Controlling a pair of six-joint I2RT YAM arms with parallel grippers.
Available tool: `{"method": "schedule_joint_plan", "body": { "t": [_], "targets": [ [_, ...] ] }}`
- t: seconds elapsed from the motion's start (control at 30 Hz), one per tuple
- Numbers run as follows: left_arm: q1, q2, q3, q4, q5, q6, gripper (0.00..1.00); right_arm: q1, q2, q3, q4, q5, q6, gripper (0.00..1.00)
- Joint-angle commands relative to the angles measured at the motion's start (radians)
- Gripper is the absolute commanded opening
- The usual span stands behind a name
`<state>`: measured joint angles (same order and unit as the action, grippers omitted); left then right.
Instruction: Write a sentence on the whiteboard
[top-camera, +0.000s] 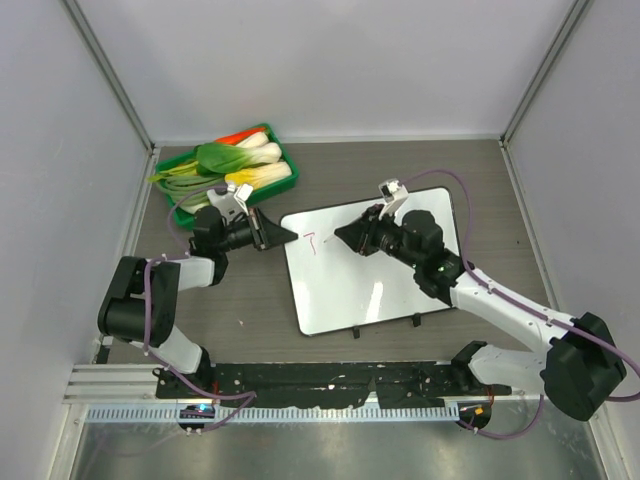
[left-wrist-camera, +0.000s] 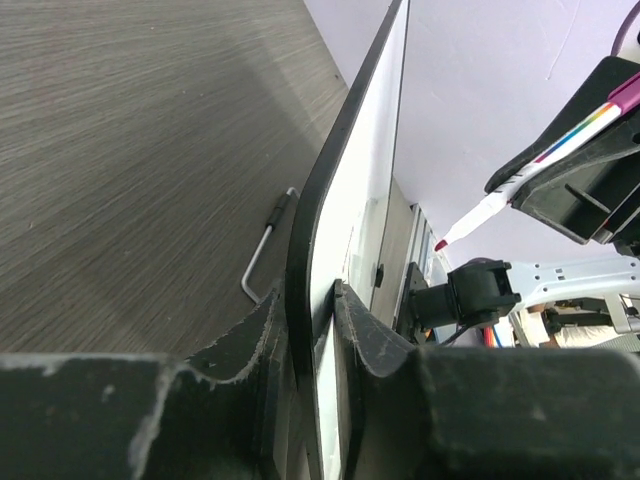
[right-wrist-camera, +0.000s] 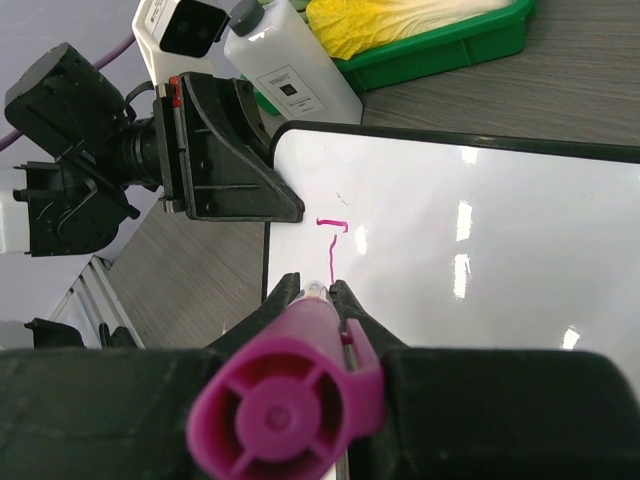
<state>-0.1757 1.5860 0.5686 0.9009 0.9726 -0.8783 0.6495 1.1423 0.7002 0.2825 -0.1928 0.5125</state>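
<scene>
Your right fingers (right-wrist-camera: 350, 310) are pinching the white-barrelled marker with the magenta end cap (right-wrist-camera: 290, 400), squeezed firm, with the nib aimed down at the glossy white rectangular whiteboard with a thin black rim (right-wrist-camera: 480, 260). The thin magenta handwritten sentence (right-wrist-camera: 333, 245) is only a "T" so far, so I'd call this the very start.

From the left wrist view the nib looks just off the face, but I can't swear to it. Touch down just beside that T, press lightly and use short strokes. Push too hard and the nib may skid or the board may shift.

Your left fingers (left-wrist-camera: 355, 325) are closing on the board's black edge near the T, one on each face, well above the grey wood-grain surface (top-camera: 240, 320).

The right arm reaches in diagonally across the board, its wrist tipped down. The left arm is folded, elbow out, forearm level toward the board's corner.
</scene>
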Motion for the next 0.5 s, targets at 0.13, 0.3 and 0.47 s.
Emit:
{"method": "schedule_joint_plan", "body": {
  "t": [0.13, 0.3, 0.47],
  "targets": [
    [-0.018, -0.023, 0.004, -0.002, 0.024, 0.084, 0.10, 0.084, 0.031, 0.050, 0.040, 0.136, -0.098, 0.01],
    [-0.019, -0.032, 0.011, -0.045, 0.028, 0.114, 0.00, 0.114, 0.042, 0.047, 0.044, 0.190, -0.124, 0.01],
    [-0.024, -0.041, 0.010, -0.059, 0.031, 0.130, 0.00, 0.144, 0.040, 0.028, 0.063, 0.323, -0.152, 0.02]
  ]
}}
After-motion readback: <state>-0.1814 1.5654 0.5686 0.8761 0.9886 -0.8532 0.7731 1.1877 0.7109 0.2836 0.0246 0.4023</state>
